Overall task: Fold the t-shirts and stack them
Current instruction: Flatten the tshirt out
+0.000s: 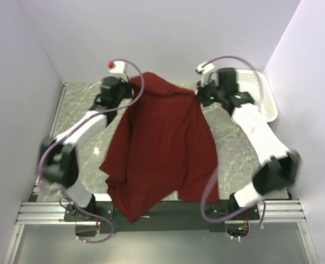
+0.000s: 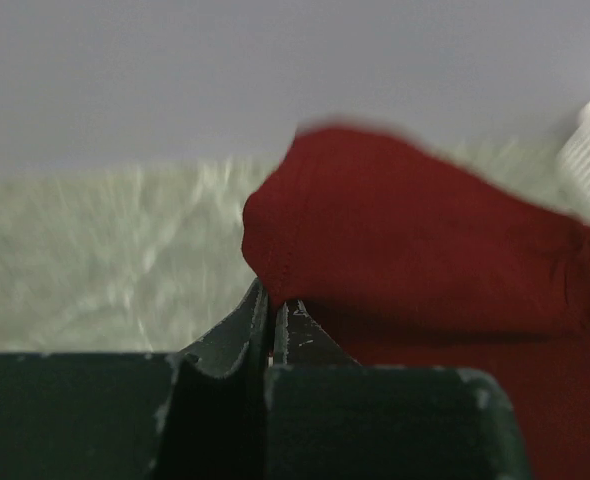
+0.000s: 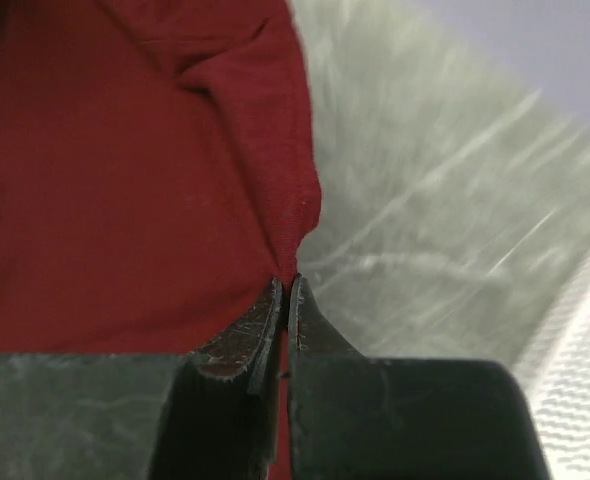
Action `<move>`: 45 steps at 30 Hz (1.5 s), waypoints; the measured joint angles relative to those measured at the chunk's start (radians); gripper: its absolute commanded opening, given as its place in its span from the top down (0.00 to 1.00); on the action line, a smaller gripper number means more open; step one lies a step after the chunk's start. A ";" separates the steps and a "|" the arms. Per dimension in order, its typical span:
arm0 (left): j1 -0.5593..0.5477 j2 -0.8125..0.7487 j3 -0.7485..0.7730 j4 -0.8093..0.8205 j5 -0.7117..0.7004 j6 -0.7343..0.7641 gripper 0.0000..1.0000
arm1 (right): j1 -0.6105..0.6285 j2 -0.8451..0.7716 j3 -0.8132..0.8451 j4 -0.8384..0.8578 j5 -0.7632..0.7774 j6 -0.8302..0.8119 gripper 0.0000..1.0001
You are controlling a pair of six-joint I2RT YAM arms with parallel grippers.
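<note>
One dark red t-shirt hangs stretched between both arms, held up at the back of the table and draping down over the near edge. My left gripper is shut on its left top corner; in the left wrist view the cloth bunches just past the closed gripper. My right gripper is shut on the right top corner, where the shirt's edge runs into the closed gripper.
A white mesh basket stands at the back right, partly behind the right arm, and shows at the edge of both wrist views. Grey marbled tabletop lies under the shirt. White walls close in on three sides.
</note>
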 measured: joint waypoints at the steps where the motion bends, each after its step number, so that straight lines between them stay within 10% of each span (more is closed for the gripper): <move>1: 0.001 0.074 0.011 -0.013 0.006 -0.003 0.99 | -0.002 0.074 0.000 0.005 0.011 0.003 1.00; 11: 0.001 0.283 0.143 -0.099 0.028 -0.033 1.00 | -0.015 0.399 0.123 -0.051 -0.002 0.024 1.00; 23: 0.008 0.177 0.534 -0.086 0.017 -0.048 0.99 | -0.035 0.466 0.837 -0.135 0.030 0.080 1.00; 35: -0.018 -0.594 0.146 0.142 0.391 -0.088 0.99 | -0.158 -0.392 0.159 0.098 -0.256 0.005 1.00; 42: -0.115 -0.852 -0.420 0.014 0.533 -0.164 0.99 | -0.161 -0.579 -0.415 -0.021 -0.331 -0.297 0.94; 45: -0.158 -0.874 -0.644 -0.199 0.558 -0.248 0.64 | -0.166 -0.520 -0.584 -0.143 -0.320 -0.405 0.82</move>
